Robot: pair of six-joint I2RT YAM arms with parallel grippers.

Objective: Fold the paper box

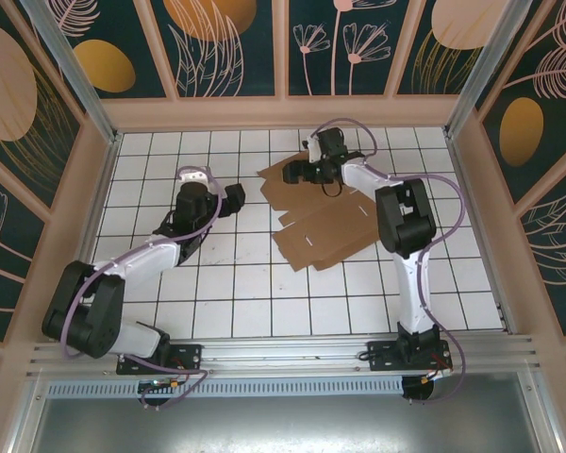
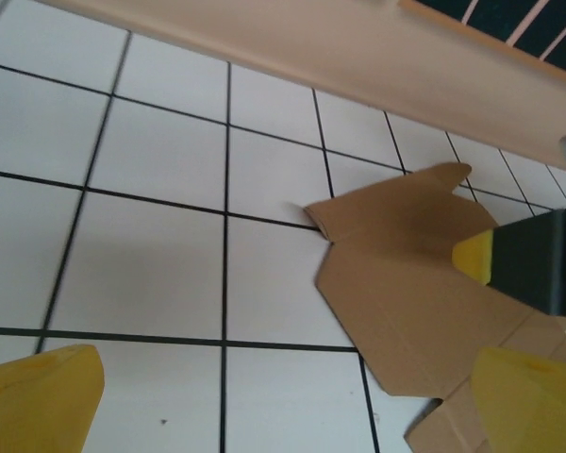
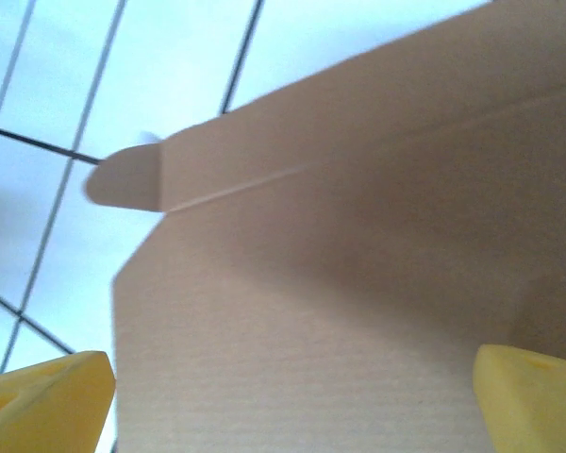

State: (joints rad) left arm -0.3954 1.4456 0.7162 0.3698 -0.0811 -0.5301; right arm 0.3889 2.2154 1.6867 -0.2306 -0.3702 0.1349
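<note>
The paper box [image 1: 325, 231] lies unfolded on the white tiled table [image 1: 217, 302], right of centre and toward the far wall. My right claw [image 1: 300, 174] hangs over its far left flap, jaws spread wide and gripping nothing, with cardboard spanning the view between its yellow fingertips [image 3: 47, 392]. My left claw [image 1: 236, 195] sits just left of the sheet, also wide open and empty.

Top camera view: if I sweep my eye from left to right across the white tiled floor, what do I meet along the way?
left arm's elbow → left gripper → paper box → right arm's elbow
</note>
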